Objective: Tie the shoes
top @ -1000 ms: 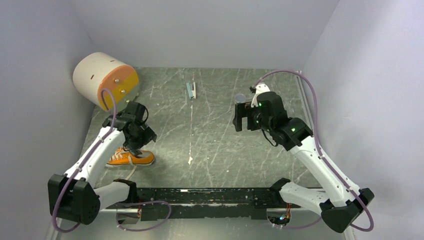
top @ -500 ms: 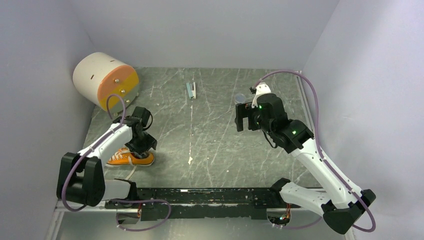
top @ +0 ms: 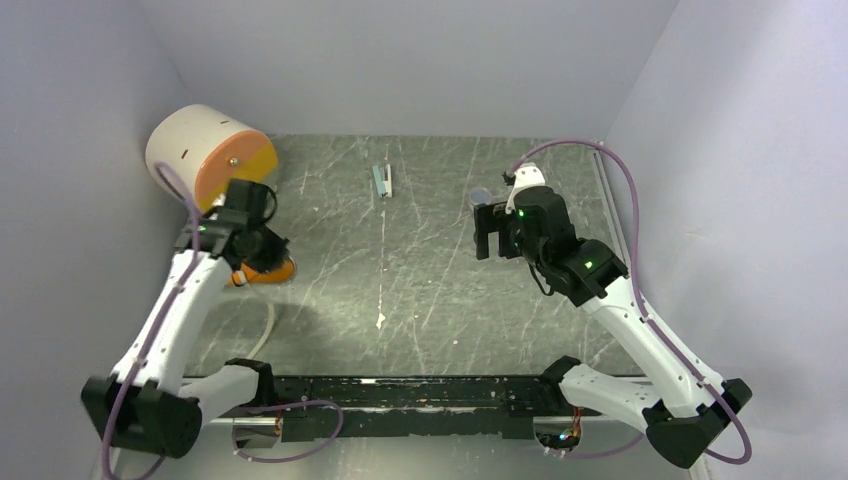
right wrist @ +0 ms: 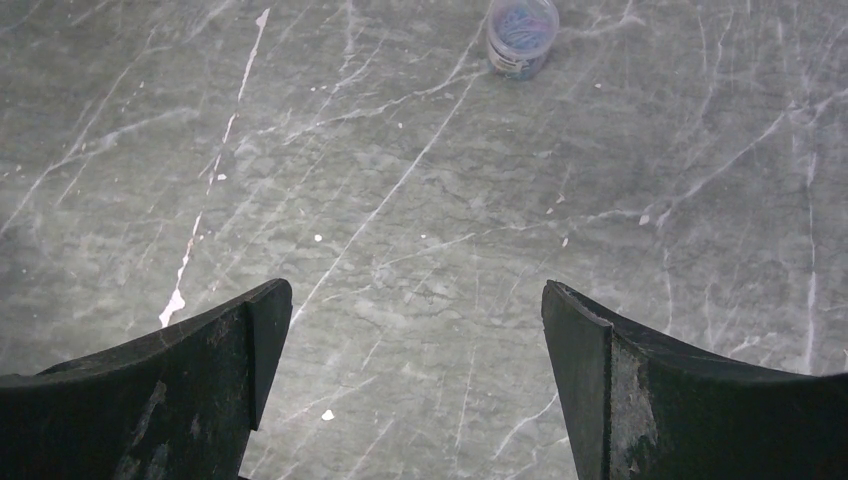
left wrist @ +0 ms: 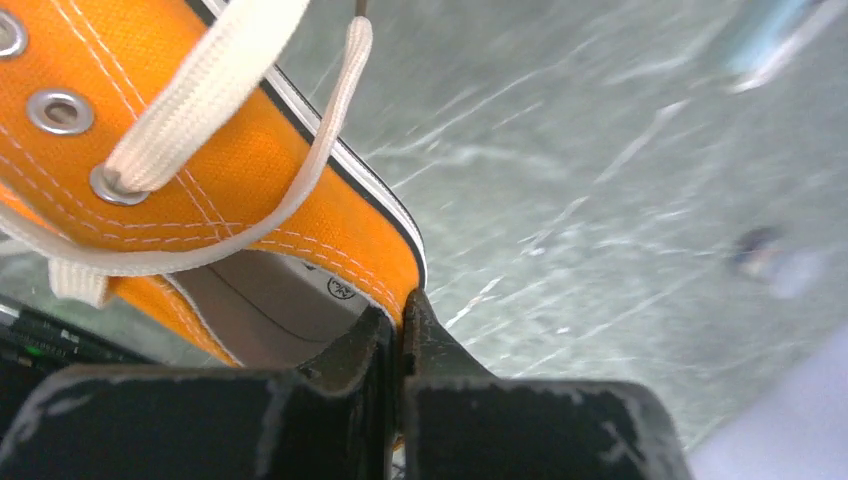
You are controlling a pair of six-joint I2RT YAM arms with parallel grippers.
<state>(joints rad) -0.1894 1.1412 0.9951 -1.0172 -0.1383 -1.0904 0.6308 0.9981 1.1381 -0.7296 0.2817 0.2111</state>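
The orange shoe (top: 272,270) with white laces (left wrist: 210,90) shows only partly in the top view, under my left gripper (top: 252,250) at the table's left side. In the left wrist view my left gripper (left wrist: 402,312) is shut on the orange canvas edge of the shoe's (left wrist: 250,170) opening, one finger inside against the grey lining and the other outside. A loose white lace (top: 268,330) trails toward the near edge. My right gripper (top: 487,236) hovers open over bare table at the right of centre, and its wrist view shows the gripper (right wrist: 415,300) holding nothing.
A big white cylinder with an orange face (top: 205,155) lies at the back left, close to the left arm. A small blue-grey clip (top: 382,180) lies at the back centre. A small clear jar (right wrist: 520,35) stands just beyond the right gripper. Walls enclose three sides.
My left gripper closed on the shoe's edge and carried the shoe away from the near edge toward the back left. The right arm barely moved.
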